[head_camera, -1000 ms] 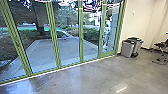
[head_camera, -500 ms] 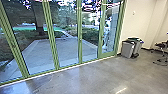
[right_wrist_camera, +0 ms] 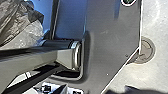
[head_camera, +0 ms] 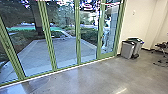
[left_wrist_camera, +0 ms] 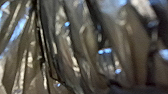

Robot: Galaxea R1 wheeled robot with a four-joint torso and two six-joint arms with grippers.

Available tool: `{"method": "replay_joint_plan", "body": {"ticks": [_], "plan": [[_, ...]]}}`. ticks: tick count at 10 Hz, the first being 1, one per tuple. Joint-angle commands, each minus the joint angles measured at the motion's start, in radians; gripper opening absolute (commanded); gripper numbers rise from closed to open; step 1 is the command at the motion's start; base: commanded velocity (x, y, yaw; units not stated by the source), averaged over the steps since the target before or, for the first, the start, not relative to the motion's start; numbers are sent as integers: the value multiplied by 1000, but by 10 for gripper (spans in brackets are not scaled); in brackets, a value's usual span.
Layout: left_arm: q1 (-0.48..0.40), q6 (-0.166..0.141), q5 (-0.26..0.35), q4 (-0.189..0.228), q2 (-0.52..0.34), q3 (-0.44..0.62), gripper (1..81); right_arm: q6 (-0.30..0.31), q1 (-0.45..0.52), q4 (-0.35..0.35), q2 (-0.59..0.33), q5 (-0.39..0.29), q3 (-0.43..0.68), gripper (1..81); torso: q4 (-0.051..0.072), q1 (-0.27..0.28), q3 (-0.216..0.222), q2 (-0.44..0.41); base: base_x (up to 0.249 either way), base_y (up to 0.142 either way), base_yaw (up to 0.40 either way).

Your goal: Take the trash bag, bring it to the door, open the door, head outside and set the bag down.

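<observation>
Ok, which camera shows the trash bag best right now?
The left wrist view: the trash bag shows large there, its shiny folds close up. The right wrist view catches part of it, near the robot's jointed bar.

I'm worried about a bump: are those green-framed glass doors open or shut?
Shut, it seems: the glass doors stand in one unbroken line along the floor, with no gap showing.

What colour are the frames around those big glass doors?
Green, clearest in the head view.
</observation>
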Motion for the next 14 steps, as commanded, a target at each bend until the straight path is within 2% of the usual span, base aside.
{"method": "replay_joint_plan", "body": {"ticks": [1,12,14], "plan": [[-45,4,85,-1,4,5,10,-4,38,-8,1,-65,-3,811,0,0,0,0,159,-98,0],[-44,4,58,-1,5,5,10,-4,23,-28,17,-65,-8,811,0,0,0,0,158,-97,0],[-42,4,59,0,5,5,10,-4,18,-27,21,-43,-2,811,0,0,0,0,158,-96,0]]}}
